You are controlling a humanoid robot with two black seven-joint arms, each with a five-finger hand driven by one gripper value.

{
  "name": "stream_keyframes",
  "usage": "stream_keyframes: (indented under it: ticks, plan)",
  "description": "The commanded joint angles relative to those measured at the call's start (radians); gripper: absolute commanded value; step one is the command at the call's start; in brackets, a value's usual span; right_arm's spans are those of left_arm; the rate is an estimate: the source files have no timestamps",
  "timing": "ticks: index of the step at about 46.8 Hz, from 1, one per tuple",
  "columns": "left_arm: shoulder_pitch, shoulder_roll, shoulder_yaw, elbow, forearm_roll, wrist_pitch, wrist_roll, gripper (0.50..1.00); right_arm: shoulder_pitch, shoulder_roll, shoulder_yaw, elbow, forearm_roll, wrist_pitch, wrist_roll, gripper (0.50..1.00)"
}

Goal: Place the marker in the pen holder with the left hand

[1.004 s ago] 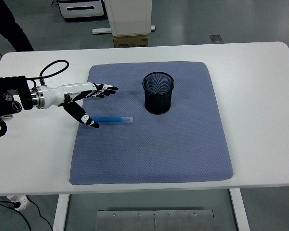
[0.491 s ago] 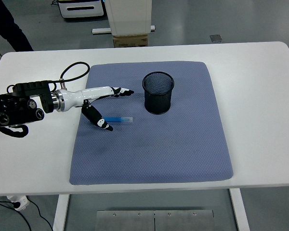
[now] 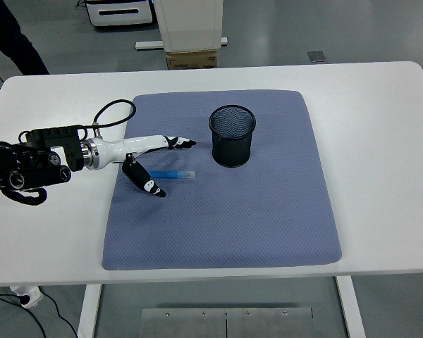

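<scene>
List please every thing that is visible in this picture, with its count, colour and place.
table: 1, white, fills most of the view.
mat: 1, blue-grey, lies on the table's middle.
marker: 1, blue, lies flat on the mat's left part, left of the holder.
holder: 1, black mesh, stands upright on the mat's far middle.
box: 1, brown, on the floor beyond the table's far edge.
person: 1, dark clothes, only partly seen at the top left corner.
left arm: 1, black, comes in from the left edge over the table.
left robot hand: 1, white and black, fingers spread over the marker's left end, holding nothing.
</scene>
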Motion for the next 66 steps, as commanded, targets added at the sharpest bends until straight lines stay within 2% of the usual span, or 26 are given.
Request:
stream_keyframes:
  ticks: [1, 4, 8, 16, 26, 36, 42, 48, 66]
  plan:
    - [0.0, -0.008, 0.0, 0.0, 0.001, 0.001, 0.001, 0.862, 0.0, 0.0, 0.0, 0.0, 0.0, 0.0, 0.001, 1.0]
    - [0.0, -0.011, 0.001, 0.0, 0.001, 0.001, -0.001, 0.813, 0.0, 0.0, 0.0, 0.0, 0.0, 0.0, 0.0, 1.0]
    - [0.002, -0.011, 0.001, 0.0, 0.001, 0.001, 0.001, 0.777, 0.0, 0.0, 0.0, 0.0, 0.0, 0.0, 0.0, 1.0]
    - [0.009, -0.016, 0.001, 0.012, 0.003, 0.004, -0.001, 0.771, 0.0, 0.0, 0.0, 0.0, 0.0, 0.0, 0.0, 1.0]
    - [0.014, -0.029, 0.029, 0.038, 0.004, 0.044, -0.001, 0.771, 0.0, 0.0, 0.0, 0.0, -0.001, 0.0, 0.0, 1.0]
    - [0.015, -0.029, 0.031, 0.038, 0.004, 0.049, -0.003, 0.76, 0.0, 0.0, 0.0, 0.0, 0.0, 0.0, 0.0, 1.0]
    - [0.015, -0.031, 0.031, 0.038, 0.012, 0.06, -0.003, 0.698, 0.0, 0.0, 0.0, 0.0, 0.0, 0.0, 0.0, 1.0]
    - [0.015, -0.031, 0.031, 0.038, 0.043, 0.086, -0.003, 0.61, 0.0, 0.0, 0.0, 0.0, -0.001, 0.0, 0.001, 1.0]
    - [0.02, -0.037, 0.031, 0.038, 0.046, 0.096, -0.006, 0.61, 0.0, 0.0, 0.0, 0.0, -0.001, 0.0, 0.0, 1.0]
